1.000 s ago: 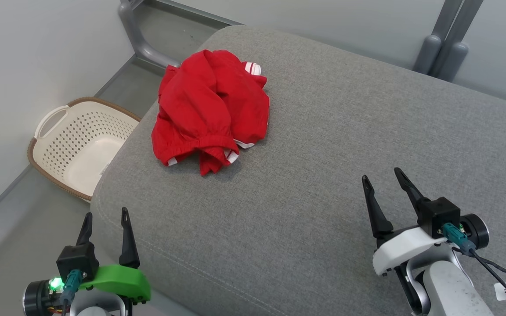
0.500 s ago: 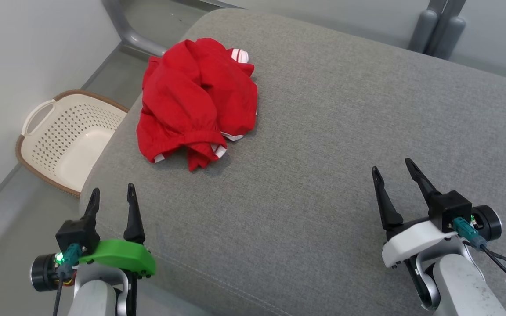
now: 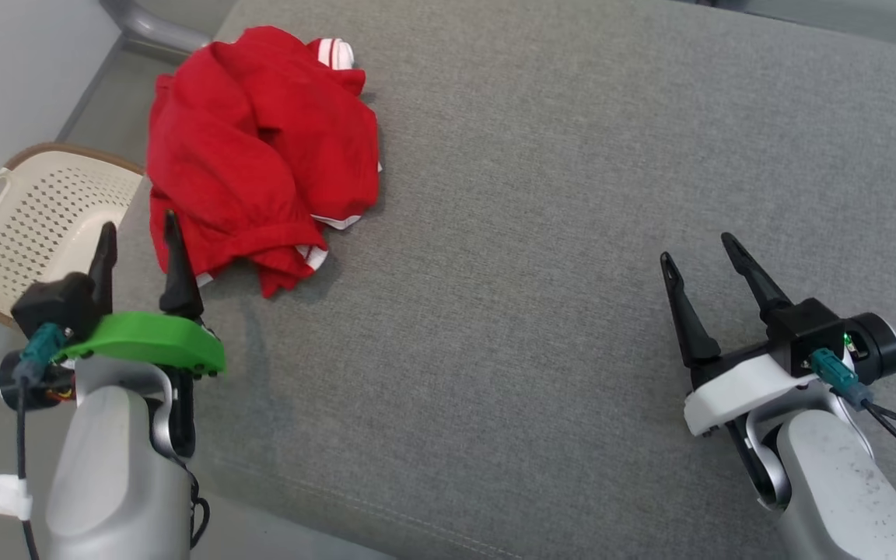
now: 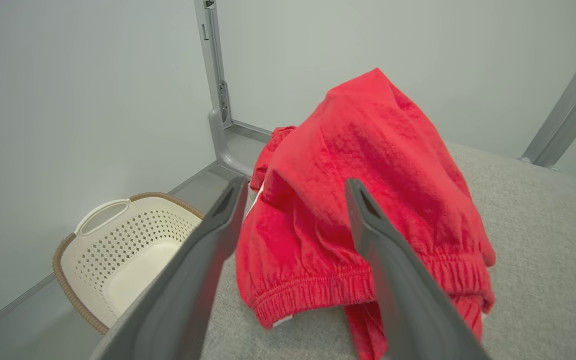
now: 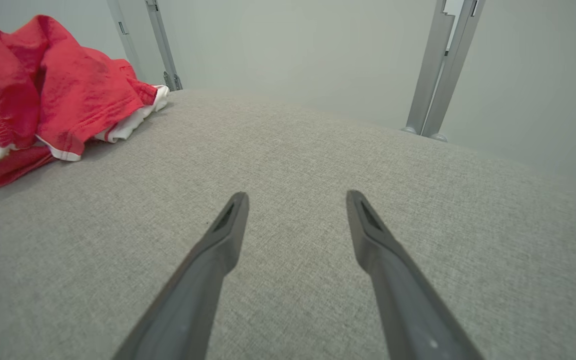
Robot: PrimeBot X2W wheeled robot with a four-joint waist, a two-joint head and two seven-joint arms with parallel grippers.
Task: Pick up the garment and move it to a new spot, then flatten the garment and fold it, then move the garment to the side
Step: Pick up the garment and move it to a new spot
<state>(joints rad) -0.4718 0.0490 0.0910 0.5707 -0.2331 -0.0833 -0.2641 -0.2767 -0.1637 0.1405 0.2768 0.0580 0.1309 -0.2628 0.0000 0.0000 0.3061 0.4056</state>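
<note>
Head view: a crumpled red cloth garment [image 3: 253, 148] with white trim is lying in a heap at the upper left of a wide grey upholstered cushion [image 3: 533, 233], close to its left edge. A cream perforated plastic laundry basket [image 3: 28, 225] with a brown rim is sitting on the floor beside that edge. The left gripper [image 3: 140, 220], on a green mount, is hovering at the garment's near edge, its jaws standing apart and grasping nothing. The right gripper [image 3: 695, 246], on a white mount, is hovering over bare cushion at the lower right, well apart from the garment, its jaws likewise spread and empty.

Left wrist view: the left gripper [image 4: 296, 181] is pointing straight at the garment [image 4: 368, 150], whose gathered elastic hem is showing between the two dark fingers. Whether the tips are touching the cloth cannot be told. The basket [image 4: 118, 240] is sitting lower left, beneath a grey metal post [image 4: 213, 75] against a pale wall.

Right wrist view: the right gripper [image 5: 297, 194] is hanging with its jaws parted over plain grey cushion [image 5: 318, 150]. The garment [image 5: 58, 85] is lying at the far upper left.
</note>
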